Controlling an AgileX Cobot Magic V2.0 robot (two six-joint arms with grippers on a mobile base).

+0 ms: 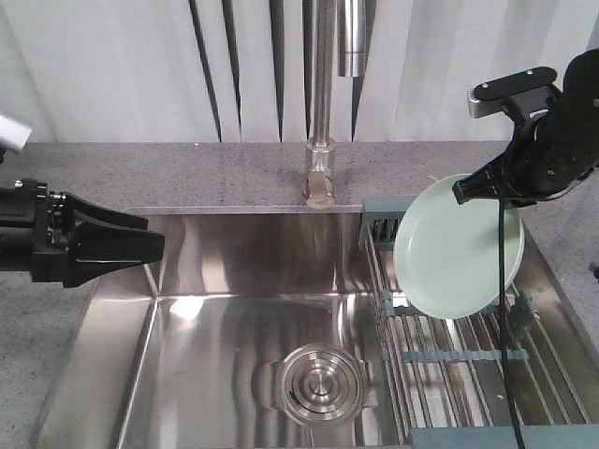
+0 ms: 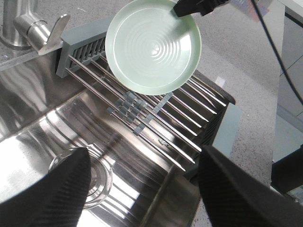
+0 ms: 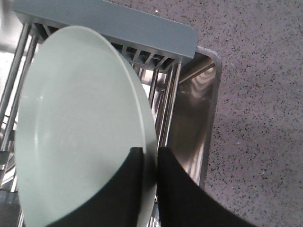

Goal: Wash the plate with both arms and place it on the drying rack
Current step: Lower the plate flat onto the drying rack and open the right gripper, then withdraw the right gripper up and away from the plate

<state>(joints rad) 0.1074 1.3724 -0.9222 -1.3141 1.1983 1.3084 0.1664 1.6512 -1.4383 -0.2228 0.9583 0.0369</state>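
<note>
While my right jaws pinch plate (image 1: 457, 248) rim, tilted over drying rack (image 1: 440, 360), I advise slow descent, plate seated on rack before release. Left jaws spread, empty.

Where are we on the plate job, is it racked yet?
Not yet. Washing looks over: the left gripper is open and off the plate, and no water runs from the faucet. In hand: the right gripper pinches the plate's rim, tilted over the drying rack. Left: set it down and release.
</note>
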